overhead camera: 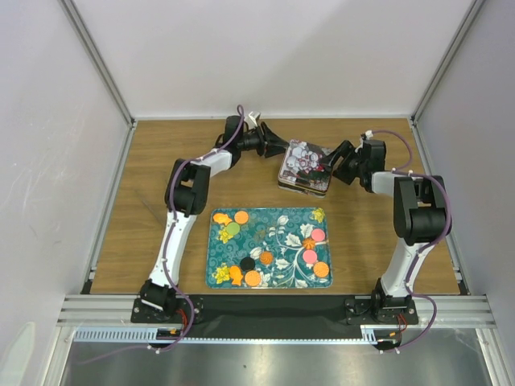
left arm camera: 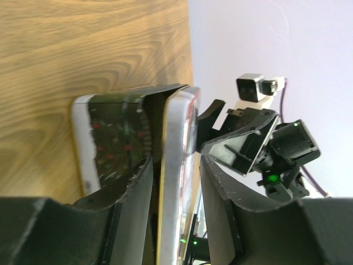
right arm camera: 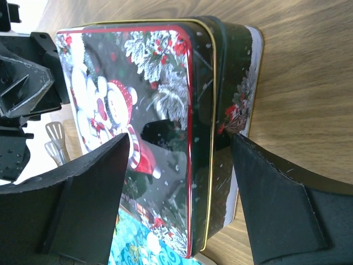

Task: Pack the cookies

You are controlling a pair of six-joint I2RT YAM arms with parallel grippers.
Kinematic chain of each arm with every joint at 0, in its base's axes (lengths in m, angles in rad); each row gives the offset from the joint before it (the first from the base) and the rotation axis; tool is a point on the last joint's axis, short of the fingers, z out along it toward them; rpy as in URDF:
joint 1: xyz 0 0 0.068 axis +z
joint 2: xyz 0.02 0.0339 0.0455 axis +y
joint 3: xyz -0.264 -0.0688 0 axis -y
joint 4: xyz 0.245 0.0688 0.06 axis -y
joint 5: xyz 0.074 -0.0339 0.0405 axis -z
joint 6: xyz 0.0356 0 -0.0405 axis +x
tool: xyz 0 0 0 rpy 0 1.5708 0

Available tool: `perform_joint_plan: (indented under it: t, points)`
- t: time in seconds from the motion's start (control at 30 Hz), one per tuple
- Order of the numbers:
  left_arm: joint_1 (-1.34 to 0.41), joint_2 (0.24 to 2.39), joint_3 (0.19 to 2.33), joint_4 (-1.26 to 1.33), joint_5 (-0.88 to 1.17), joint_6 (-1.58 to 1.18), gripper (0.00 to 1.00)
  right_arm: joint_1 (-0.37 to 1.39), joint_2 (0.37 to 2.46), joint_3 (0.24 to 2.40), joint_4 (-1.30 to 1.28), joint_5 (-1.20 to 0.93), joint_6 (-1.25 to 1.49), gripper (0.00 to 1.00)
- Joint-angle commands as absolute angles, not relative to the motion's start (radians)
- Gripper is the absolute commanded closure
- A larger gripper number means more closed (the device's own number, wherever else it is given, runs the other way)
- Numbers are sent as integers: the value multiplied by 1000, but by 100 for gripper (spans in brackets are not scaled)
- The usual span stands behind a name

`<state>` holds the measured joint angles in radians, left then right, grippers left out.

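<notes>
The wooden table is bare, grained board, flat and grippy enough that things stay put on it. Near my bases lies the teal tray, a rigid rectangle with white printed flowers. Beyond it sits the tin, a rounded-corner metal box with a glossy snowman print and a gold seam. I judge it stiff, light and slick, so it is best taken across its thin edges rather than its faces.

My right gripper is spread wide, with the tin's thickness between its fingers. I see no firm contact. My left gripper is set narrow astride the lid at its rim. I cannot tell whether it pinches.

The cookies lie scattered on the tray, all outside the tin. They are small flat discs in orange, green, black and pink. They look thin, light and hard to get under, so I would pinch each by its edge, gently.
</notes>
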<state>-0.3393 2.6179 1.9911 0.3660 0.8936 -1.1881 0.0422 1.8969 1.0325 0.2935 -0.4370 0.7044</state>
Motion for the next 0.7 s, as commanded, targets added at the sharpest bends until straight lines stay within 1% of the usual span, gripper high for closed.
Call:
perform_joint_plan:
  t: [0.0, 0.23, 0.4, 0.53, 0.6, 0.63, 0.67]
  points:
    - [-322, 2542, 2016, 322, 896, -1126, 55, 57, 1910, 1094, 259, -410, 681, 21]
    - [-308, 2539, 2029, 249, 874, -1060, 54, 66, 1908, 1127, 196, -365, 669, 21]
    - [-307, 2511, 2011, 219, 856, -996, 51, 80, 1914, 1170, 126, -327, 646, 22]
    - [-307, 2473, 1967, 221, 844, -962, 48, 103, 1924, 1213, 71, -282, 627, 22]
    - [-307, 2448, 1950, 218, 839, -934, 44, 109, 1936, 1251, 23, -256, 617, 22]
    - [-307, 2439, 1930, 216, 827, -927, 38, 110, 1942, 1262, 11, -249, 614, 22]
    - [-305, 2428, 1919, 218, 822, -913, 38, 113, 1945, 1272, 5, -244, 612, 22]
